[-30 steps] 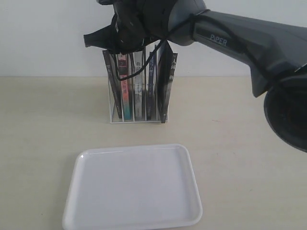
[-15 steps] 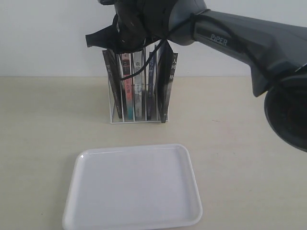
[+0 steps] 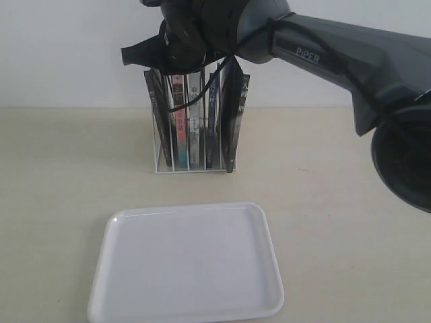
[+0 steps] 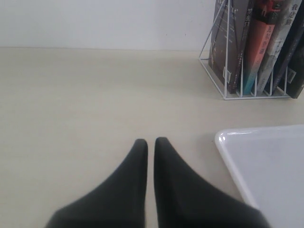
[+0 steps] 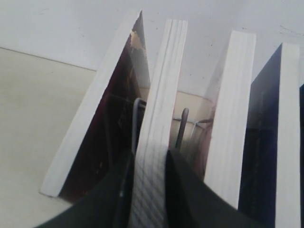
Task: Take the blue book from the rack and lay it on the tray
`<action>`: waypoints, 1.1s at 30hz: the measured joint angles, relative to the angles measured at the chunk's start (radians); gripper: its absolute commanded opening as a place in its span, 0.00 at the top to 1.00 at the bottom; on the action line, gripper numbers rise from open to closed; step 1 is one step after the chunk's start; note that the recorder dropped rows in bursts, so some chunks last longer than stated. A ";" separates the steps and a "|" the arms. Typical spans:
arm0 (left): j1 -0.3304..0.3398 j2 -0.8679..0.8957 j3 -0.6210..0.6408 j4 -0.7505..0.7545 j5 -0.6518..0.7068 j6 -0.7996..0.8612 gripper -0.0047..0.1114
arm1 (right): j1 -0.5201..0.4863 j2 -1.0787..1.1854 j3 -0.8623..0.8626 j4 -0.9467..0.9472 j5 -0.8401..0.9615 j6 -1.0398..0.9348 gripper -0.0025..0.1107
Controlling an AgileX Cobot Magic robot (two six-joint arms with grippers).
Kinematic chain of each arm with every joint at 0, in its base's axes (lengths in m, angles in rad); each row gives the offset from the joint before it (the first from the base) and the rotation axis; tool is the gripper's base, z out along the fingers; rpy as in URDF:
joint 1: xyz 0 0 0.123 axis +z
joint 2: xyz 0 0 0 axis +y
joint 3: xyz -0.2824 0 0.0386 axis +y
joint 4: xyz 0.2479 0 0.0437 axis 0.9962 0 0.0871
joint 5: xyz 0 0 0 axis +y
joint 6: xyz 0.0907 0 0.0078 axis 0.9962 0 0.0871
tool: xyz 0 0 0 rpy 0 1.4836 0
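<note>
White letters reading "PiPER" run along the dark grey right arm (image 3: 350,67), which reaches in across the top of the small white wire rack (image 3: 190,170).

The rack stands on the pale beige table (image 3: 337,215) and holds five books, spines outward. From the left they are a dark book (image 3: 159,128) leaning outward, a red-and-teal-spined book (image 3: 178,128), a grey-spined book (image 3: 194,128), the blue book (image 3: 211,118) with its narrow dark blue spine, and a black-covered book (image 3: 234,121) tilted at the right end. White Chinese characters run down the spines, too small to read.

The blue book is upright in its slot between the grey spine and the black cover.

In the right wrist view the right gripper (image 5: 149,161) has its two black fingers pressed against both faces of a white-edged book (image 5: 164,71), at its top edge. It is right next to the leaning end book. Only its pale page block shows there, so I cannot tell which title it is.

The left gripper (image 4: 150,142) sits low over the table with its fingers drawn almost together, nothing between them.

The flat white plastic tray (image 3: 188,262) with rounded corners lies in front of the rack, apart from it.
</note>
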 measured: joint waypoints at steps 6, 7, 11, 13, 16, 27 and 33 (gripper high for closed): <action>0.000 0.000 0.000 0.000 0.000 0.000 0.92 | 0.000 -0.004 0.000 -0.006 0.010 0.010 0.98; 0.000 0.000 0.000 0.000 0.000 0.000 0.92 | 0.000 -0.008 0.000 -0.006 0.015 0.016 0.98; 0.000 0.000 0.000 0.000 0.000 0.000 0.92 | 0.000 -0.028 0.002 0.000 0.038 0.025 0.98; 0.000 0.000 0.000 0.000 0.000 0.000 0.92 | 0.000 -0.040 0.002 0.000 0.040 0.025 0.98; 0.000 0.000 0.000 0.000 0.000 0.000 0.92 | 0.000 -0.051 0.002 -0.002 0.040 0.025 0.98; 0.000 0.000 0.000 0.000 0.000 0.000 0.92 | 0.000 -0.062 0.002 -0.032 0.038 0.034 0.98; 0.000 0.000 0.000 0.000 0.000 0.000 0.92 | 0.000 -0.062 0.002 -0.047 0.032 0.047 0.98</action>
